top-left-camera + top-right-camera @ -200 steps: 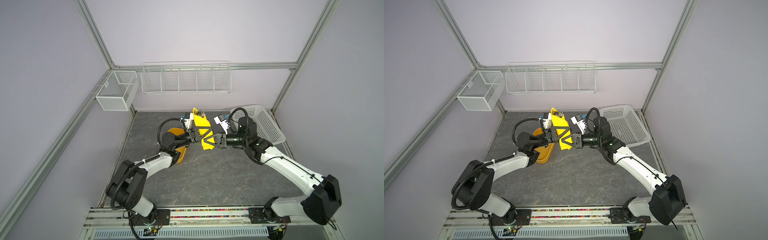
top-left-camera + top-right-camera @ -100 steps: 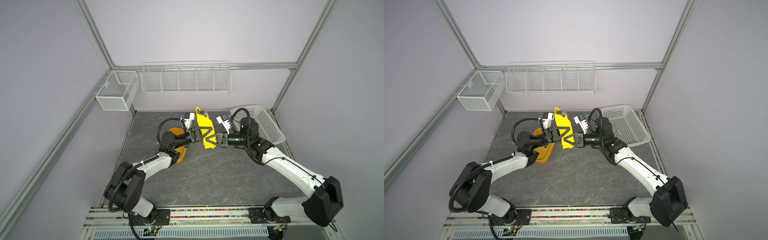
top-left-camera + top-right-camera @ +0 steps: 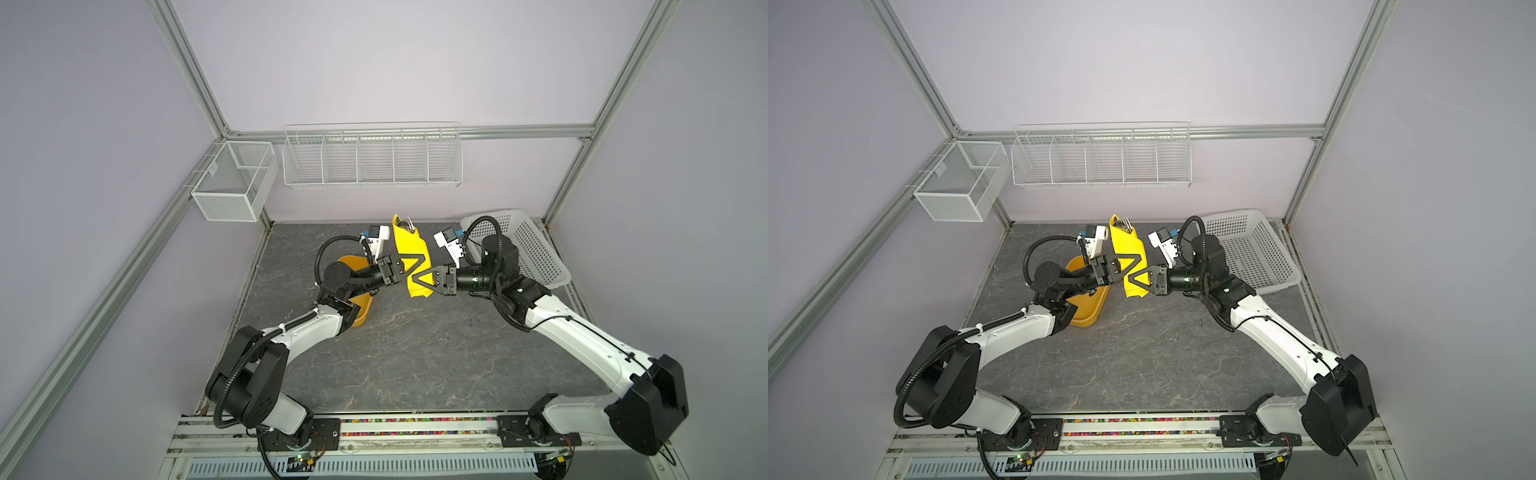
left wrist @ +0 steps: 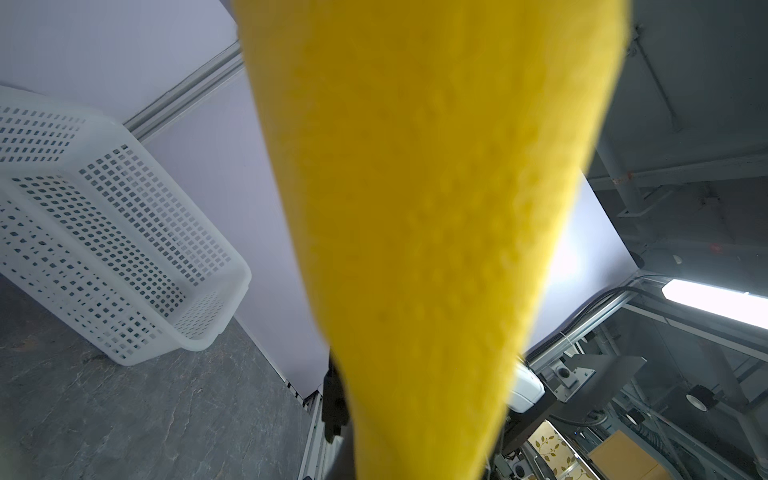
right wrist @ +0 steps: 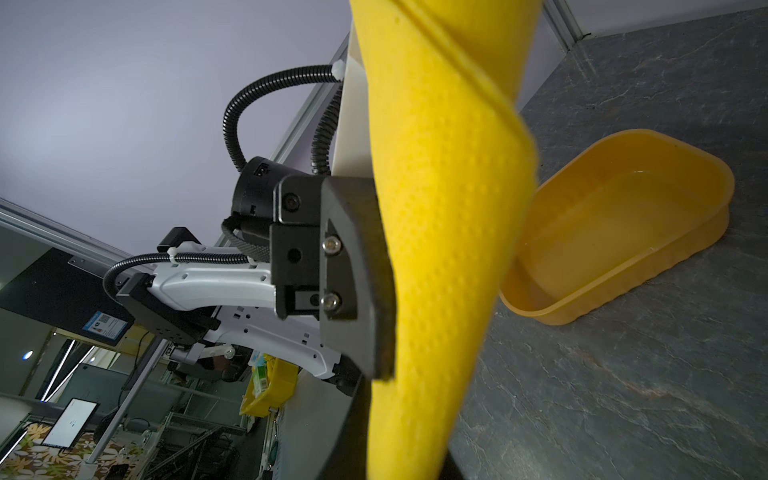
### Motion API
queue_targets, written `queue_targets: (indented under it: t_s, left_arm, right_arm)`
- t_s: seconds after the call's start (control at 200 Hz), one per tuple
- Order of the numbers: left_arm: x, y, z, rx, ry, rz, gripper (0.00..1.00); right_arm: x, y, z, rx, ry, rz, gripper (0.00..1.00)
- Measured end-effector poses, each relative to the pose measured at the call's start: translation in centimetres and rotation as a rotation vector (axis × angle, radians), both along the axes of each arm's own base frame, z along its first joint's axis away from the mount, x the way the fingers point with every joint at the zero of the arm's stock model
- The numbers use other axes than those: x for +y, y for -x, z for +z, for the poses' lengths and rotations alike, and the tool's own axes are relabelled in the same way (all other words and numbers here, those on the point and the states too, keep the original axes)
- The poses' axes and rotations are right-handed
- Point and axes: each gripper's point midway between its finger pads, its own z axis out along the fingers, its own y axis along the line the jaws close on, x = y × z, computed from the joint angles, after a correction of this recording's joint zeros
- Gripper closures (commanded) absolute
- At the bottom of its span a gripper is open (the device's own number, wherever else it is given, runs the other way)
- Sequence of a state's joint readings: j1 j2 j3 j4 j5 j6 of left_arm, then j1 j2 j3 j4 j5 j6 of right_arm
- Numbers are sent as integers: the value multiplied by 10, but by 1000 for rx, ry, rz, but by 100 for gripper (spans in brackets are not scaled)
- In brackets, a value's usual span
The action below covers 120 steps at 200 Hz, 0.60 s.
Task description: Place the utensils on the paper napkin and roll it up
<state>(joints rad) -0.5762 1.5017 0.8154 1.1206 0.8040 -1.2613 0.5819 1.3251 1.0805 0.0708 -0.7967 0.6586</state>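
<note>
Arms angled inward, left gripper (image 3: 415,261), right gripper (image 3: 419,279) clamping upright paper napkin (image 3: 409,243)

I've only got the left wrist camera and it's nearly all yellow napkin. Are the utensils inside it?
Observer: Yes. In both top views the utensils stick out of the upper end of the rolled paper napkin.
Operator: What's holding the roll?
Observer: The left gripper clamps its middle and the right gripper clamps it lower down, from the opposite side.
Operator: Anything else nearby?
Observer: An orange tub sits on the table, left of the roll in both top views. In the right wrist view it looks empty.
</note>
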Motion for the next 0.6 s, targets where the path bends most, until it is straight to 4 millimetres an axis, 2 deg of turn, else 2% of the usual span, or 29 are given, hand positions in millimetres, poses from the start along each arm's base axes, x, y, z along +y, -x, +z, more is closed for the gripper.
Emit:
queue_targets:
  t_s: [0.095, 0.255, 0.33, 0.395, 0.44, 0.6]
  left_arm:
    - [0, -1, -1, 2, -3, 3, 98]
    - [0, -1, -2, 11, -10, 4, 100]
    - [0, 0, -1, 14, -12, 4, 100]
    - [0, 0, -1, 17, -13, 4, 100]
    - [0, 0, -1, 17, -12, 6, 100]
    - [0, -1, -1, 19, -12, 10, 100]
  right_arm:
    - [0, 0, -1, 2, 4, -3, 86]
    - [0, 0, -1, -9, 6, -1, 77]
    - [-1, 0, -1, -13, 5, 5, 69]
    - [-2, 1, 0, -19, 4, 10, 68]
    - [-2, 2, 0, -24, 3, 13, 69]
    - [-2, 3, 0, -25, 3, 19, 86]
